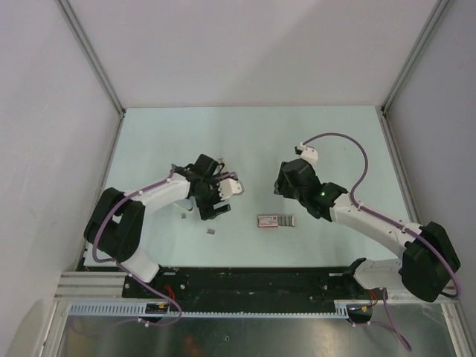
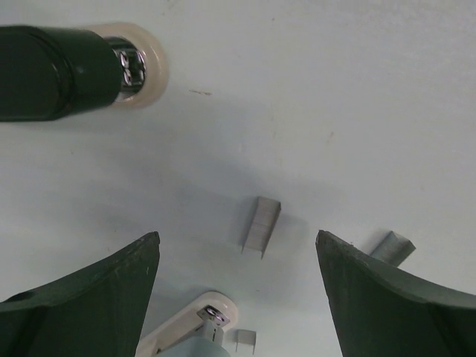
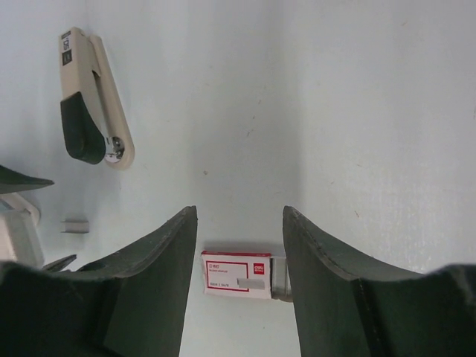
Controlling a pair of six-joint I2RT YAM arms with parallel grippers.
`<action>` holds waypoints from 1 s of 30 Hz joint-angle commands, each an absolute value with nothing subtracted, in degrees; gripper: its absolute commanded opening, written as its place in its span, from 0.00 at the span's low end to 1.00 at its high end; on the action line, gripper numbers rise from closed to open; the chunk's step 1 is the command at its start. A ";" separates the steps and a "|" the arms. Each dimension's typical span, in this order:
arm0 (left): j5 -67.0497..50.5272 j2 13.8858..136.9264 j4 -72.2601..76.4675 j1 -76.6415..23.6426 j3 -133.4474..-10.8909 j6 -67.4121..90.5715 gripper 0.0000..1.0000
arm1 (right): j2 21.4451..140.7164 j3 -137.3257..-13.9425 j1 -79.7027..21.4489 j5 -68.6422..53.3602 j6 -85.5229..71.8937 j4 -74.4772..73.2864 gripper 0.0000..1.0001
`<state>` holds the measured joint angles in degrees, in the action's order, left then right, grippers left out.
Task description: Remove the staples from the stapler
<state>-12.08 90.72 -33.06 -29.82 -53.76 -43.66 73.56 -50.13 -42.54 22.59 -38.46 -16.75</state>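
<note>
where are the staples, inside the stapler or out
Out, at least partly: short strips of staples lie loose on the table, apart from the stapler. Whether more remain inside, cannot tell.

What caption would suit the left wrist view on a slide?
Open left fingers hover over loose staples on the table, the stapler's end at upper left.

Table (image 1: 312, 134), pale green: stapler (image 3: 89, 111) at 9 o'clock of centre; staples (image 2: 260, 225) at 8; red-and-white box (image 1: 275, 220) at 5.
</note>
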 commanded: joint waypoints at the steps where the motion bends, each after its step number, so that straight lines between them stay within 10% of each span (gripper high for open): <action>1: -12.24 92.13 -31.76 -29.97 -57.22 -45.56 0.90 | 71.57 -50.45 -41.78 20.47 -36.82 -13.86 0.54; 30: -10.45 95.37 -30.71 -32.35 -54.56 -46.32 0.59 | 69.96 -50.36 -41.15 19.36 -36.26 -14.27 0.44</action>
<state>-10.87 94.17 -32.01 -31.88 -55.16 -45.17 71.96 -50.13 -41.39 19.00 -37.23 -15.53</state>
